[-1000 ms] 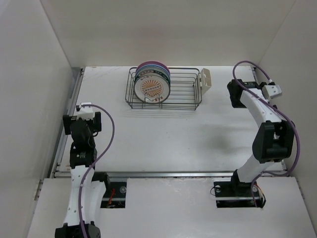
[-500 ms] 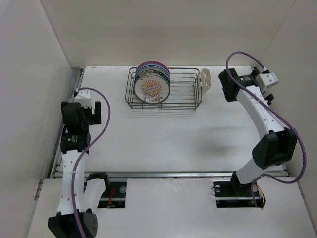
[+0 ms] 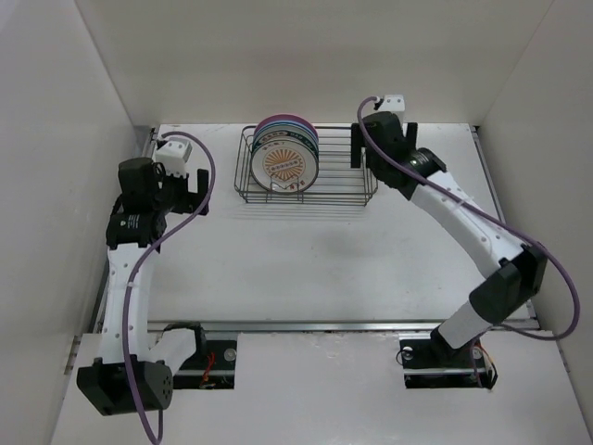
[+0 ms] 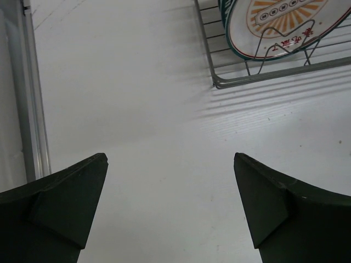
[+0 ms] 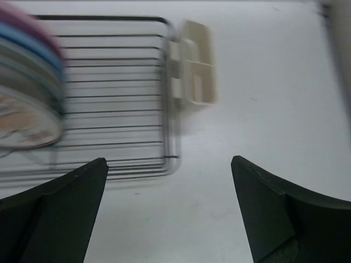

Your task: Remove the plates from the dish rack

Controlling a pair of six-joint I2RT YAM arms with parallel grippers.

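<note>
- White walls box in a pale, matte table (image 3: pixel 306 260), seen from above; two arms are bolted at its near edge and both reach toward the far side.
- Nearest the viewer, the left gripper (image 4: pixel 170 158) hangs over bare table just off the near left corner of the dish rack (image 3: pixel 306 197). Its dark wedge-shaped fingers are spread wide and hold nothing.
- From this gripper the plates (image 3: pixel 285 159) lie ahead and to the right.
- Farther back, the right gripper (image 5: pixel 169 160) hovers by the rack's right end, jaws also wide and empty. From it the plates lie to the left, across several bare wire slots.
- Neither arm looks clearly nearer to the stack.
- The rack is a dark, thin wire basket, rectangular, with its long axis running left to right across the far part of the table.
- The plates stand on edge, packed together at the rack's left end, their round faces turned toward the near edge, so each rim points upward for a pinch.
- The front plate is glossy white with an orange sunburst; blue and pink rims show behind it.
- A small cream plastic cup (image 5: pixel 194 63) clings to the rack's right end.
</note>
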